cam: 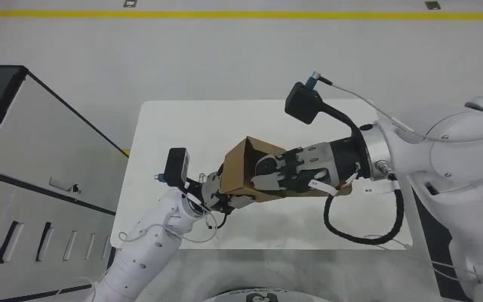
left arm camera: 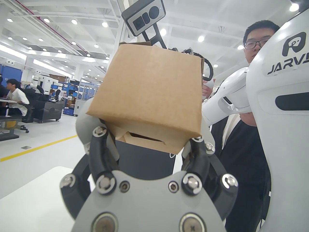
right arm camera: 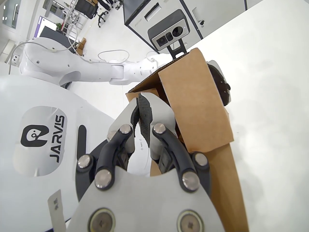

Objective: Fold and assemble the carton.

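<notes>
The brown carton [cam: 243, 167] is held above the white table [cam: 181, 128], one end open toward the right arm. My left gripper [left arm camera: 147, 146] is shut on the carton's closed end, a finger [left arm camera: 99, 143] on either side; its dark pad [right arm camera: 220, 85] presses the outer wall. My right gripper [right arm camera: 142, 108] is shut, its fingertips together just inside the carton's open mouth [right arm camera: 147, 90], with nothing seen between them. A long loose flap [right arm camera: 229, 184] runs back from the carton [right arm camera: 198, 107] beside the right wrist. The closed end shows a tucked slot [left arm camera: 144, 137].
A grey cabinet [cam: 45, 151] stands off the table's left side. Bare tabletop lies on the far side [cam: 226, 121] and right [right arm camera: 270, 73] of the carton. A yellow line [cam: 241, 13] crosses the floor beyond.
</notes>
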You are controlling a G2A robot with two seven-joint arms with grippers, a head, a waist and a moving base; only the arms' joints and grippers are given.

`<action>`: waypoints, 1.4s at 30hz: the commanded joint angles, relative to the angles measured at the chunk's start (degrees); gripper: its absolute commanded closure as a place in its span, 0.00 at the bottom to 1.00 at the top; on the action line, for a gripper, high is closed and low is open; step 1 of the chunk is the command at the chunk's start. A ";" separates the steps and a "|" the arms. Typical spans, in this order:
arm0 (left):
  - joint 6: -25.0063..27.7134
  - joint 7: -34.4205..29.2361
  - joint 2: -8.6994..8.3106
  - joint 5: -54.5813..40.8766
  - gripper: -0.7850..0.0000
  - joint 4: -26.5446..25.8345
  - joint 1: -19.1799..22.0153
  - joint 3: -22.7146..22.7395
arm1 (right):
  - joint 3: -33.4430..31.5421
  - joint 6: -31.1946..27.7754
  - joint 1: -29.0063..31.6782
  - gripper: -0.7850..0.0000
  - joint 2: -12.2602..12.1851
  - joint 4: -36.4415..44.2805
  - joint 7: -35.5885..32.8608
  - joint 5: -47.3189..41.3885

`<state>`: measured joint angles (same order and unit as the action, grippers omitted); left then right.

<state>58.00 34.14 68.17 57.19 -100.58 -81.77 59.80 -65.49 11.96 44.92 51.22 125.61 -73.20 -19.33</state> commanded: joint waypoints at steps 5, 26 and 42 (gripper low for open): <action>0.00 -0.18 0.12 -0.18 1.00 0.17 0.10 0.09 | -0.49 -0.32 0.23 1.00 -0.13 -0.20 0.51 -0.37; 0.00 -0.42 0.44 -0.83 1.00 0.54 -0.23 0.64 | -10.37 -2.45 3.72 1.00 -1.24 1.46 4.18 -4.63; 0.00 -1.09 0.43 -0.88 1.00 -0.15 -1.01 1.05 | -11.30 -1.64 5.95 1.00 -1.74 3.31 8.40 -1.40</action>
<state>58.00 33.08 68.60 56.32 -100.71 -82.75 60.84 -76.79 10.14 50.88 49.49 128.89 -64.72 -20.99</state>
